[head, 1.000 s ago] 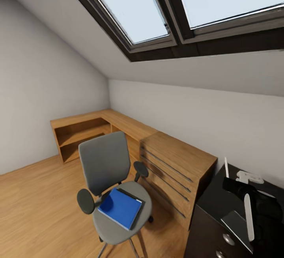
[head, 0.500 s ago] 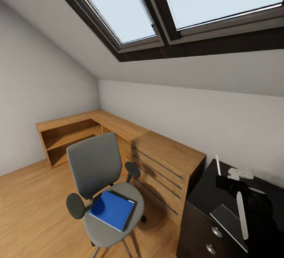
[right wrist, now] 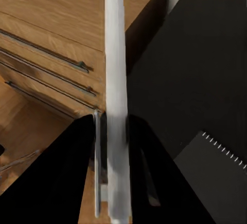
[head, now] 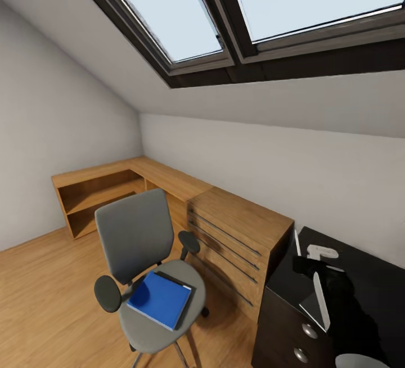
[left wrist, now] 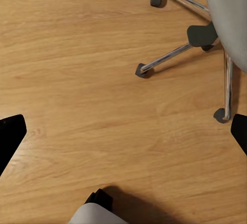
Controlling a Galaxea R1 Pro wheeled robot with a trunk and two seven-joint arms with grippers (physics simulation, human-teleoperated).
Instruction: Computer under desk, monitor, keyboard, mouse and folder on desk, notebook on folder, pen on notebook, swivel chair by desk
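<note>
Blue folder [head: 162, 299] lies flat on the grey swivel chair [head: 140, 238], wooden drawer unit [head: 239, 244] just right; right gripper [right wrist: 114, 147] clamped on a thin white keyboard [right wrist: 115, 80], left gripper's [left wrist: 123, 131] fingers spread over bare floor [left wrist: 77, 80].

The swivel chair [head: 147, 266] is grey, with a tall backrest, two dark round armrests and metal legs on castors. It stands upright on the wooden floor, just beside the drawer part of the long wooden desk [head: 169, 176], which runs along the wall into the corner. In the left wrist view, the chair legs [left wrist: 180, 54] and their small dark castors are visible on the floor. A blue folder [head: 161, 299] with a dark spine edge lies flat on the chair seat. A dark notebook [right wrist: 218, 183] with a spiral binding lies flat on a black cabinet top
</note>
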